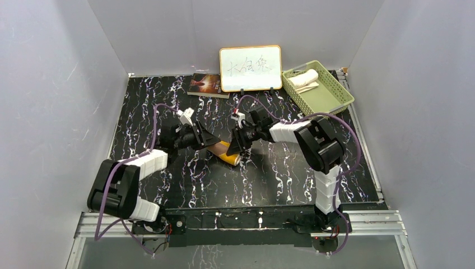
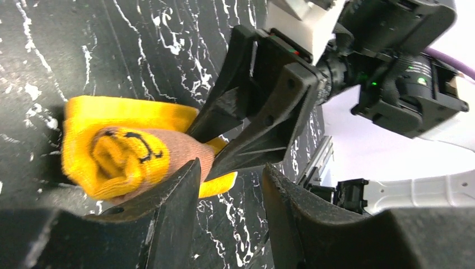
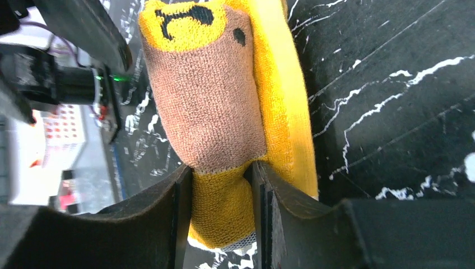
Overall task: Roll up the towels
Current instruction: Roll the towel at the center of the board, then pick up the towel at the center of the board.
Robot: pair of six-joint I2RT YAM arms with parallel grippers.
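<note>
Your left gripper [image 2: 231,168] is raised over the black marbled table [image 1: 269,174], left of centre, with its jaws released. Your left wrist view shows a clear gap between the two fingers with nothing clamped in it. One finger shows right by the side of the orange towel [image 2: 120,154], but I can't tell whether it is pressing on it.

That towel is mid-table between your two claws. It is rolled up, with a brown patch on the outside and black markings on the end face. A flat yellow layer lies on the table alongside the roll.

Your right gripper [image 3: 221,168] comes in from the right and is clenched on the towel. Its fingertips pinch the yellow cloth at one end of the roll, just below the brown patch.

At the back edge you have a dark book [image 1: 204,84] lying flat and a white board with an orange frame [image 1: 250,68] standing upright. In the far right corner is a green basket [image 1: 329,98], with the cream towel [image 1: 305,78] rolled inside at its far end.
</note>
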